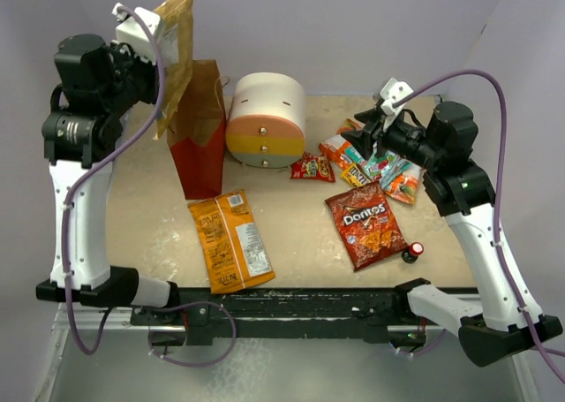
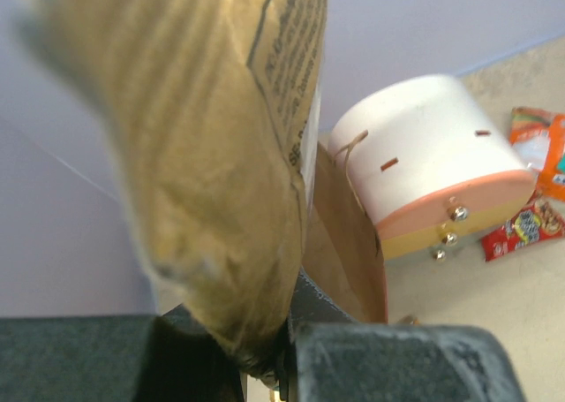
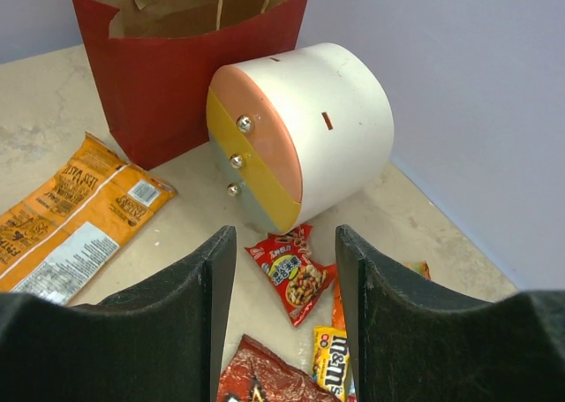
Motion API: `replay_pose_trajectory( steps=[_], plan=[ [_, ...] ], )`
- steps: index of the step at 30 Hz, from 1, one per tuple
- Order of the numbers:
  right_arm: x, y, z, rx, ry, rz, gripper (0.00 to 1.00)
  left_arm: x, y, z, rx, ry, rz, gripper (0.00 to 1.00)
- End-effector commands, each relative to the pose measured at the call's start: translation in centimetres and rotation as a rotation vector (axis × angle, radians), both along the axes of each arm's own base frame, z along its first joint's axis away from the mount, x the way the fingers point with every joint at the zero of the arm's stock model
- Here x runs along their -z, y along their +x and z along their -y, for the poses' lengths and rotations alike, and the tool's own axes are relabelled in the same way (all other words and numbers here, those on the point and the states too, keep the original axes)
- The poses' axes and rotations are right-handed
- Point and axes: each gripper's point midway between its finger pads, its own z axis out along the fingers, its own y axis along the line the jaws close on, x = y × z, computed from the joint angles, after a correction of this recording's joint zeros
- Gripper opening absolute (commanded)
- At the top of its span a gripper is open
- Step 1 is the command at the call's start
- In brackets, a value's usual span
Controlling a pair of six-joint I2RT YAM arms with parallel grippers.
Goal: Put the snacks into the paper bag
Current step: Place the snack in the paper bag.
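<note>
Above the paper bag (image 1: 199, 159), at the back-left of the desk (image 1: 300, 243), the left gripper (image 1: 157, 84) holds the tan chip bag (image 1: 179, 40) in the air. The packet is tilted, and most of its length sticks up past the fingers.

Risks, as I judge them:
- The packet looks approx. as long as the paper bag is tall. If it goes down tilted, its lower end may catch the rim and fold the wall in, or drop outside on the left.
- The paper bag stands free and looks light. A sideways push could tip it, or shove it vs. the drawer unit (image 1: 267, 119) just beside it.
- The packet could slip out early.

Left gripper: clenched on the tan chip bag (image 2: 221, 155). The wrist view shows the fingers pinching its crumpled end, with no gap seen.

Right gripper (image 3: 284, 243): jaws about half open, holding nothing and touching nothing. It hovers over the small packets (image 1: 375, 163) at the right of the desk.

Not yet bagged: the orange-yellow chip bag (image 1: 232, 241), flat near the front, the Doritos bag (image 1: 365, 223), and the small packets.
</note>
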Motion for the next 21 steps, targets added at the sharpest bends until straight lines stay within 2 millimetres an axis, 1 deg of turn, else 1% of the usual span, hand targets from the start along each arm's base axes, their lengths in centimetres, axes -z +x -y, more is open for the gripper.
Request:
replay_pose_trajectory(
  steps=[1, 6, 9, 13, 15, 17, 18, 20, 21],
  plan=[
    [-0.6, -0.1, 0.3, 0.01, -0.002, 0.038, 0.52, 0.0, 1.2, -0.8, -0.027, 0.052, -0.032, 0.0],
    [-0.2, -0.3, 0.4, 0.006, -0.013, 0.036, 0.52, 3.2, 1.8, -0.5, 0.001, 0.091, -0.192, 0.0],
    [0.2, -0.2, 0.2, -0.003, -0.018, 0.031, 0.52, 4.7, 1.9, -0.5, 0.01, 0.106, -0.255, 0.0],
    [0.4, -0.2, -0.1, -0.023, -0.016, 0.026, 0.53, 7.3, 2.6, -0.6, 0.014, 0.113, -0.359, 0.0],
    [0.6, -0.2, -0.2, -0.03, -0.015, 0.021, 0.53, 8.1, 3.0, -0.6, 0.014, 0.099, -0.395, 0.0],
    [0.7, -0.3, -0.3, -0.035, -0.013, 0.02, 0.53, 8.3, 3.4, -0.5, 0.021, 0.077, -0.399, 0.0],
    [0.7, -0.2, -0.4, -0.036, -0.011, 0.019, 0.54, 7.9, 3.5, -0.3, 0.027, 0.067, -0.382, 0.0],
    [0.9, -0.1, -0.6, -0.045, -0.009, 0.014, 0.54, 6.7, 4.0, 0.0, 0.042, 0.057, -0.323, 0.0],
    [0.9, 0.0, -0.8, -0.056, -0.008, 0.012, 0.55, 5.7, 4.2, 0.1, 0.051, 0.059, -0.28, 0.0]
  ],
)
